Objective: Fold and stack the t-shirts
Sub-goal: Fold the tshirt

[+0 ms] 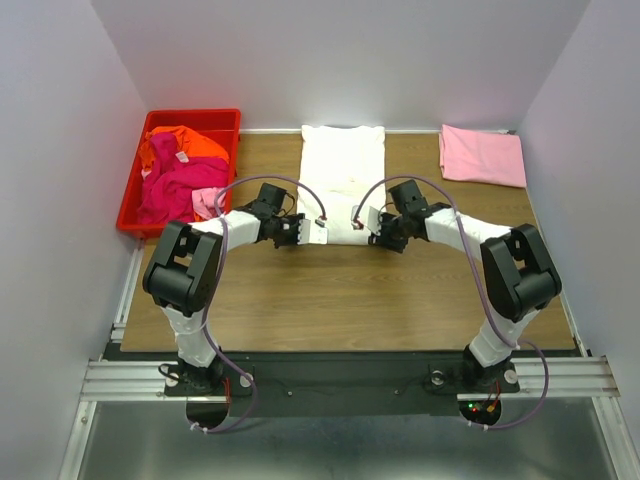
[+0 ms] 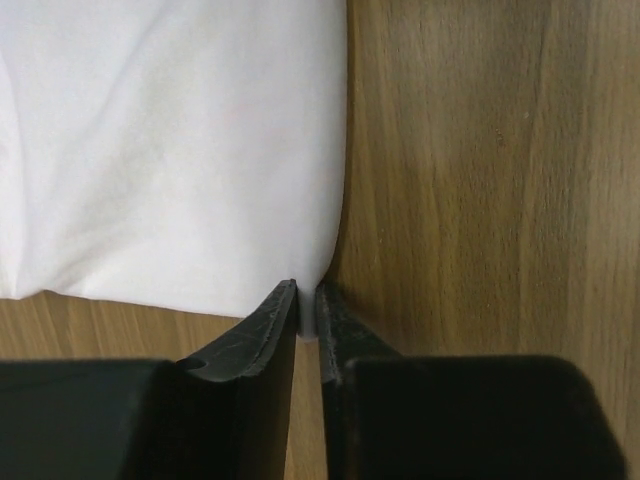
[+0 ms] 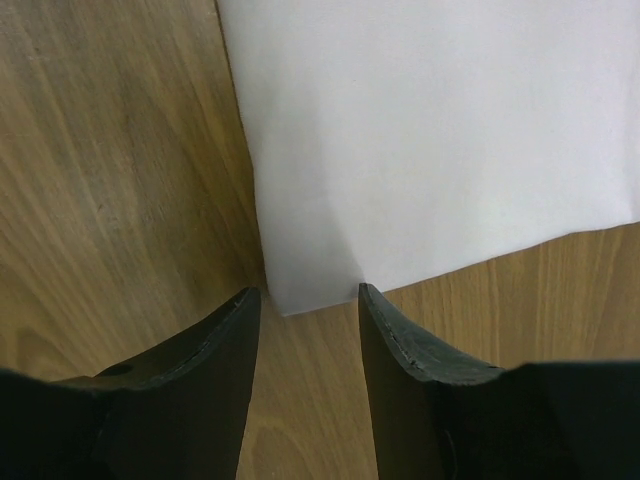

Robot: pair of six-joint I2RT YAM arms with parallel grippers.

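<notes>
A white t-shirt (image 1: 343,180) lies as a long folded strip in the middle of the table. My left gripper (image 1: 304,231) is at its near left corner and is shut on that corner of the white cloth (image 2: 170,150). My right gripper (image 1: 372,226) is at the near right corner; its jaws stand open on either side of the cloth's corner (image 3: 310,290), which lies flat on the wood. A folded pale pink t-shirt (image 1: 482,155) lies at the far right. Orange and magenta t-shirts (image 1: 175,175) lie bunched in the bin.
A red plastic bin (image 1: 128,205) stands at the far left edge of the table. Grey walls close in the left, back and right sides. A metal rail (image 1: 350,378) runs along the near edge under the arm bases.
</notes>
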